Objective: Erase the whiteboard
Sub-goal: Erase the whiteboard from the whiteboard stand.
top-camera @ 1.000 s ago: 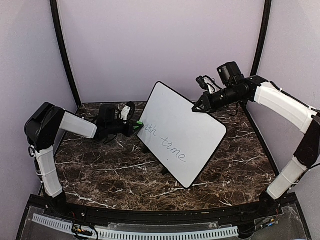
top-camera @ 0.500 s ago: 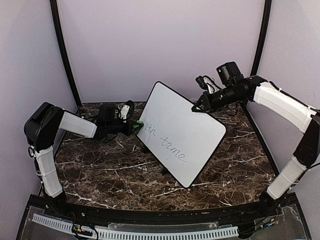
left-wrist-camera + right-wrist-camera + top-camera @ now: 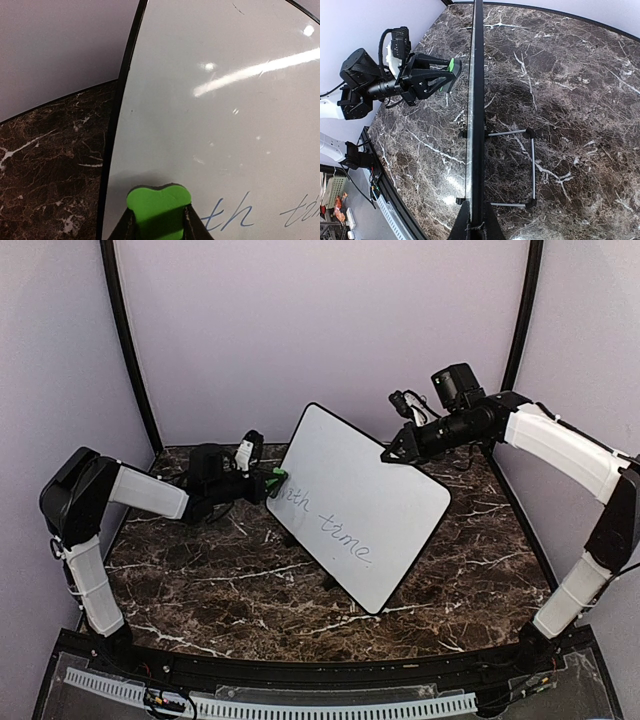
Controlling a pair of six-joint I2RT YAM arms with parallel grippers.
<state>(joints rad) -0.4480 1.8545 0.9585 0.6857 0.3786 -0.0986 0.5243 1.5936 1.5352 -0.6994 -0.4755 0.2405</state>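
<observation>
The left hand, squeezing the green eraser, has moved a little up the left side of the whiteboard. Words are still left to rub off. The right hand pinches the board's top edge. The board stands tilted in the middle of the table.

Green eraser seemingly just off whiteboard

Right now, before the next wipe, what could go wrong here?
1. The eraser in the left claw sits close to the left edge of the board. A stroke outward could slip it off the frame.
2. The board rests on a thin wire stand, and only the right claw grips its top edge. A hard push may shift or tip it.
3. The writing lies to the right, so a short stroke may miss it.
</observation>
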